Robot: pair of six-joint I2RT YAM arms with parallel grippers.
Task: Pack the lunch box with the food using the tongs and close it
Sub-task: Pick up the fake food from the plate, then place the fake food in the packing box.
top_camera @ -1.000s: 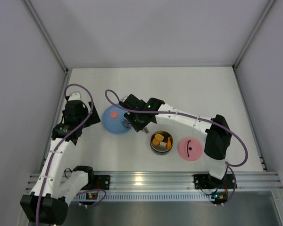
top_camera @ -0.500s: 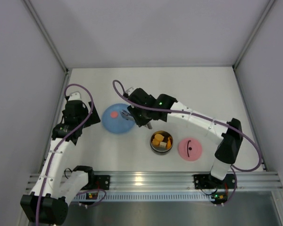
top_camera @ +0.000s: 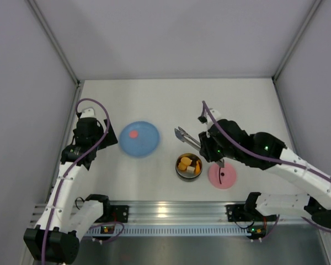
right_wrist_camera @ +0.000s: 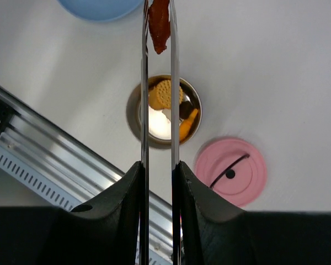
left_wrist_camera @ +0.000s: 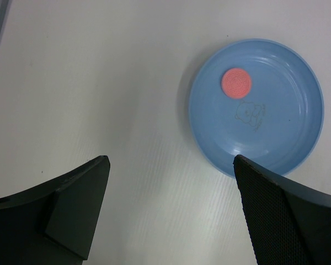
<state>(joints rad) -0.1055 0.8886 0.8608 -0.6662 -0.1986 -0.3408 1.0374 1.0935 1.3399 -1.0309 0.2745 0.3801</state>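
Observation:
My right gripper (top_camera: pixel 208 148) (right_wrist_camera: pixel 157 165) is shut on the tongs (top_camera: pixel 188 139) (right_wrist_camera: pixel 144 83), squeezing their two slim arms together. The tong tips pinch a dark brown piece of food (right_wrist_camera: pixel 159 25), held in the air just behind the lunch box (top_camera: pixel 188 178) (right_wrist_camera: pixel 131 113). The steel lunch box holds several orange, yellow and white pieces (top_camera: pixel 186 162) (right_wrist_camera: pixel 160 94). Its pink lid (top_camera: pixel 226 178) (right_wrist_camera: pixel 230 172) lies flat to its right, partly under my right wrist. A round pink piece (top_camera: pixel 133 133) (left_wrist_camera: pixel 236 81) sits on the blue plate (top_camera: pixel 146 144) (left_wrist_camera: pixel 276 127). My left gripper (top_camera: pixel 94 138) (left_wrist_camera: pixel 170 160) is open and empty, left of the plate.
The aluminium rail (top_camera: pixel 165 212) (right_wrist_camera: pixel 44 143) runs along the near table edge, close to the lunch box. Grey walls enclose the table on the left, back and right. A purple cable loops over each arm.
My right arm has swung right from the blue plate, carrying the tongs and the brown piece to a spot by the lunch box. The plate now shows whole. The left arm has not moved.

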